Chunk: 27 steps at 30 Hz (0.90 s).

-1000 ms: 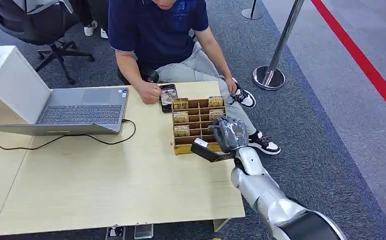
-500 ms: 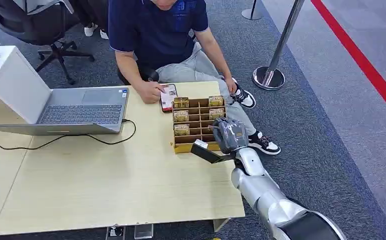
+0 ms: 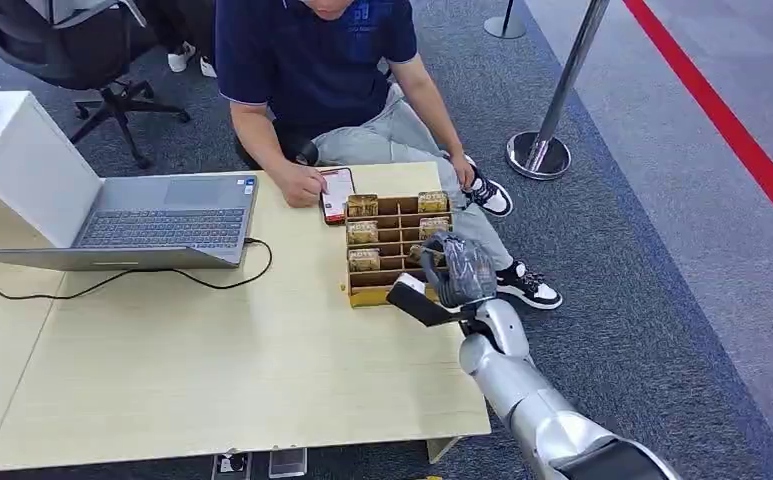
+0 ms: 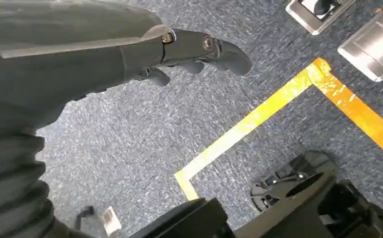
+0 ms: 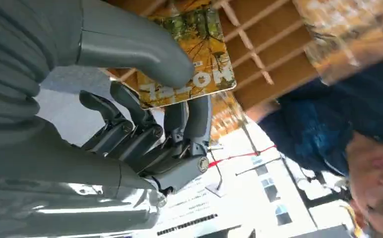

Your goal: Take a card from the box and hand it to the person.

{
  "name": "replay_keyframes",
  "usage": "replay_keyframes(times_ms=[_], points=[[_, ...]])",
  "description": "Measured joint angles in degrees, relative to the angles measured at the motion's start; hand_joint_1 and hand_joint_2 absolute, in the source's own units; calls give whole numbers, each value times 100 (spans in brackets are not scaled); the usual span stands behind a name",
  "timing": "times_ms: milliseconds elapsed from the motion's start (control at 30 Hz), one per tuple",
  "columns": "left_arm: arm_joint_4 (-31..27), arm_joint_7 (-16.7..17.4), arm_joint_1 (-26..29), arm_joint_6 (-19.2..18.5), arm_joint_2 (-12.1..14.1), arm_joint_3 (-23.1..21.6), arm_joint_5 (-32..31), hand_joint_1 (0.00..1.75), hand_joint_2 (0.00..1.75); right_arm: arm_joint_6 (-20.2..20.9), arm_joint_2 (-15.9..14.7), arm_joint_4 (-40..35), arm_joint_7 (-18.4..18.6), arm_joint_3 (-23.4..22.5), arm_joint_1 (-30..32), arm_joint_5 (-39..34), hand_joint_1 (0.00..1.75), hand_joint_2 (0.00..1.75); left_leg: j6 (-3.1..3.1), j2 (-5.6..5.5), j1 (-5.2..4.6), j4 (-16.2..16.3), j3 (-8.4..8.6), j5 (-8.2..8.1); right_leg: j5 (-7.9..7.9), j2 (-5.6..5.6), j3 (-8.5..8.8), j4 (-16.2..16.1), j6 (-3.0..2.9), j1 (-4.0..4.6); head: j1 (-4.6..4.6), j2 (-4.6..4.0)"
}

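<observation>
My right hand [image 5: 144, 114] pinches a card [image 5: 191, 59] between thumb and fingers, just above the box [image 3: 398, 248]. It looks thin, light and glossy, so I judge the near edge the safest hold. Beyond sits the person [image 3: 312, 60]; my left hand [image 4: 130, 54] hangs with nothing in it, fingers loose.

A table [image 3: 212, 370] is set before the robot, and a person [image 3: 312, 60] is seated behind its far edge. A laptop [image 3: 162, 215] is placed on the far left part of the table, with a cable [image 3: 112, 285] laid in front of it. A box [image 3: 397, 250] is placed near the table's right edge, and a phone [image 3: 336, 193] is laid just beyond its far left corner, under the person's hand. Cards are stood in the box's compartments. The right hand [image 3: 457, 268] is held over the near right corner of the box, with a card [image 5: 194, 49] pinched between thumb and fingers. A stanchion [image 3: 542, 150] is stood on the floor to the right of the person. The left hand [image 4: 179, 49] is hung above the floor.
</observation>
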Motion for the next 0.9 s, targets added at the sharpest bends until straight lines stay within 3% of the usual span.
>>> replay_keyframes(times_ms=[300,500,900], points=[[0,0,-17,118,-2,0,66,0,175,-31,68,-951,-2,90,288,-251,166,175,0,-1,0,-1,-2,0,0,0,-1,0,0,0,0,0],[0,2,-17,146,0,-7,72,0,175,164,118,-1599,-245,223,461,-738,166,175,0,0,0,-1,-3,0,0,0,-1,0,0,0,4,0],[0,-59,-25,-72,0,-46,74,0,175,704,474,-1757,-317,616,470,-1239,166,175,0,-1,0,-2,-4,0,0,-1,-2,1,0,0,4,0]])
